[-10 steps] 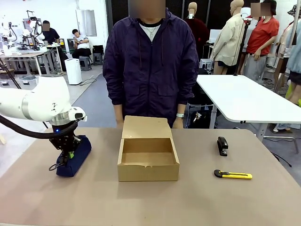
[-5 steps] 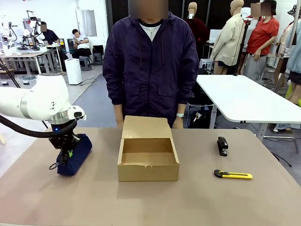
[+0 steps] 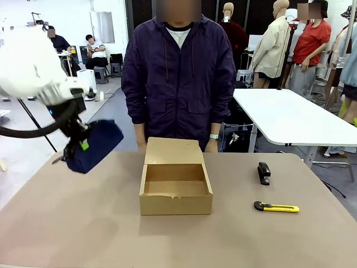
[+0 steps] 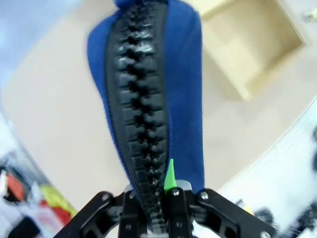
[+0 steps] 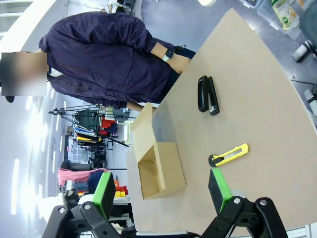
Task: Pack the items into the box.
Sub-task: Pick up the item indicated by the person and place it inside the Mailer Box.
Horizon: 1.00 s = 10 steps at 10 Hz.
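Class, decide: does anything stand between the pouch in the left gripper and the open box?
Nothing visible does. The left gripper holds the pouch in the air left of the box; bare table lies between them, and the box stands open.

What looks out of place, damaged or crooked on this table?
Nothing looks spilled or broken. The box sits open, small notches in its front edge; the stapler and utility knife lie flat. The pouch hangs tilted in the shut left gripper.

Table [image 3: 111,234]: box [image 3: 175,205], stapler [image 3: 264,172], utility knife [image 3: 276,207]
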{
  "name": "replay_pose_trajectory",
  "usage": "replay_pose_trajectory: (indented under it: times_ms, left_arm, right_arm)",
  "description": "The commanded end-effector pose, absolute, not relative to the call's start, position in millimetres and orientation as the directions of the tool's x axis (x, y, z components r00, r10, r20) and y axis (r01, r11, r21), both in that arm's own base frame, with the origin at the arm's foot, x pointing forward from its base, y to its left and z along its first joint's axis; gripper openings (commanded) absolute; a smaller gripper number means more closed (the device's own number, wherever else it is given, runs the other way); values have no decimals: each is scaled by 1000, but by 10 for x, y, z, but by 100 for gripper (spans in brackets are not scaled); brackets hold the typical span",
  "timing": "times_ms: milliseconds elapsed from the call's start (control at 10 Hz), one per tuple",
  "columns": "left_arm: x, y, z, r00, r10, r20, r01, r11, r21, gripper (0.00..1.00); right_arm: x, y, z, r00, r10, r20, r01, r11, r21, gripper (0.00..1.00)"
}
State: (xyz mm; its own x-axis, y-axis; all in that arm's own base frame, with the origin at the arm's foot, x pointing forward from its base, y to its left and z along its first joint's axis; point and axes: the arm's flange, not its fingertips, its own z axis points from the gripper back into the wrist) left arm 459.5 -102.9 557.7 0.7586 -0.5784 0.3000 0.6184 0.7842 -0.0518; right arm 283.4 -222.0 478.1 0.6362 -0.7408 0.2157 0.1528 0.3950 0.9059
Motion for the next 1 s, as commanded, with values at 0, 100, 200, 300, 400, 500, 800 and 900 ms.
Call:
replay_pose_trajectory:
  times_ms: [0,100,200,300,400,500,800,900]
  left_arm:
    - [4282,-904,5656,445,-804,394,895,410,-175,0]
    - [4104,-908,5650,349,-838,420,935,284,-211,0]
    - [3985,-886,5611,343,-844,413,937,272,-221,0]
    - [4182,-1079,5872,527,-751,399,840,533,-105,0]
    - [4182,-1079,5872,527,-751,399,840,533,-105,0]
    - [4182,-1079,5872,527,-751,399,840,533,-105,0]
    - [4192,-1597,5865,367,-830,419,923,381,-54,0]
    - [4312,-2061,5867,300,-885,358,947,322,4,0]
  right_arm:
    - [2869,-2233,4795,630,-740,236,120,392,912,100]
    - [2869,-2233,4795,630,-740,236,120,392,912,100]
    - [2869,-2233,4795,630,-740,236,120,392,912,100]
    - [2869,-2233,4795,630,-740,236,120,392,912,100]
    - [2869,-2233,4795,630,-740,236,120,392,912,100]
    - [2869,-2233,4795,630,-740,236,120,392,912,100]
    - [2869,-2233,4795,630,-740,236,120,392,912,100]
    - [2869,-2233,4795,630,-740,236,120,392,912,100]
